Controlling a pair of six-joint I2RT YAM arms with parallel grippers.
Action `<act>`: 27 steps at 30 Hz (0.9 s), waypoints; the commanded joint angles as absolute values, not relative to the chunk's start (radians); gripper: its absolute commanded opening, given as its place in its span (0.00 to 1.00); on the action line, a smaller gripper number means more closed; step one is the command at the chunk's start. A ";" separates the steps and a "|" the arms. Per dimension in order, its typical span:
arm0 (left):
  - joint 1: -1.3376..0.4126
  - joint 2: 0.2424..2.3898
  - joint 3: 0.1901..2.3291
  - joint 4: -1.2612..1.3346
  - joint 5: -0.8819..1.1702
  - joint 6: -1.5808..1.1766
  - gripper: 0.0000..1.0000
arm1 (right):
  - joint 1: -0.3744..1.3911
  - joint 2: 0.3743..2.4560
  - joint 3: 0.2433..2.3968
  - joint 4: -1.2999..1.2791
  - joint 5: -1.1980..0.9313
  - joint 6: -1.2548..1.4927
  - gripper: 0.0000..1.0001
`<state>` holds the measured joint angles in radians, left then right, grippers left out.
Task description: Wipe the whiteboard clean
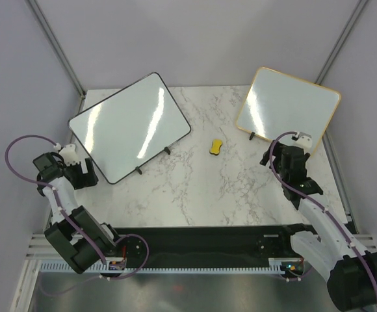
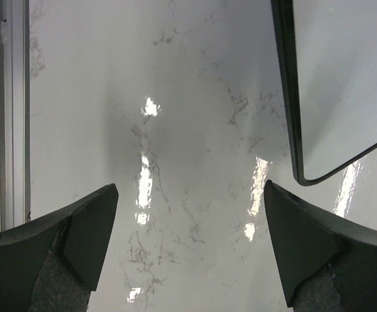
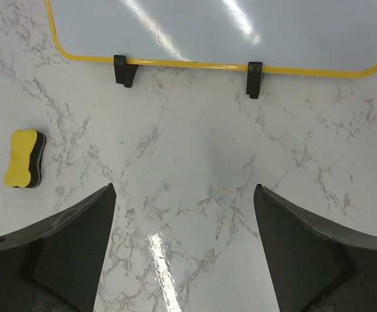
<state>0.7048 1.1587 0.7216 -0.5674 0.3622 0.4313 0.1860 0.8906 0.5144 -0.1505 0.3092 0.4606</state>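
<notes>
The black-framed whiteboard (image 1: 129,127) stands tilted on small black feet at the back left of the marble table. Its face shows only glare; I see no marks on it. One rounded corner of it shows in the left wrist view (image 2: 344,84). My left gripper (image 1: 86,171) is open and empty, just left of the board's near-left corner, over bare marble (image 2: 190,188). A yellow and black eraser (image 1: 216,147) lies on the table between the two boards, and it also shows in the right wrist view (image 3: 24,158). My right gripper (image 1: 274,155) is open and empty (image 3: 183,188), to the right of the eraser.
A gold-framed white board (image 1: 286,110) stands at the back right, just beyond my right gripper; its lower edge and two black feet show in the right wrist view (image 3: 227,26). A metal rail (image 2: 6,110) runs along the table's left edge. Grey walls enclose the table.
</notes>
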 commanded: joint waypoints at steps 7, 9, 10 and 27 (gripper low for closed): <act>0.451 0.922 0.531 -0.221 0.346 0.466 0.99 | 0.186 0.733 0.460 -0.086 0.359 0.471 0.93; 0.324 0.858 0.468 -0.154 0.244 0.459 0.99 | 0.187 0.709 0.451 -0.080 0.353 0.471 0.93; 0.304 0.838 0.456 -0.144 0.230 0.454 0.99 | 0.187 0.703 0.449 -0.078 0.353 0.471 0.93; 0.298 0.779 0.407 -0.146 0.133 0.411 0.99 | 0.187 0.673 0.413 -0.069 0.328 0.472 0.93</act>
<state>0.2989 0.7918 0.3996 -0.1986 0.1566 0.4347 0.1860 0.6697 0.4168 -0.1104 0.3336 0.4606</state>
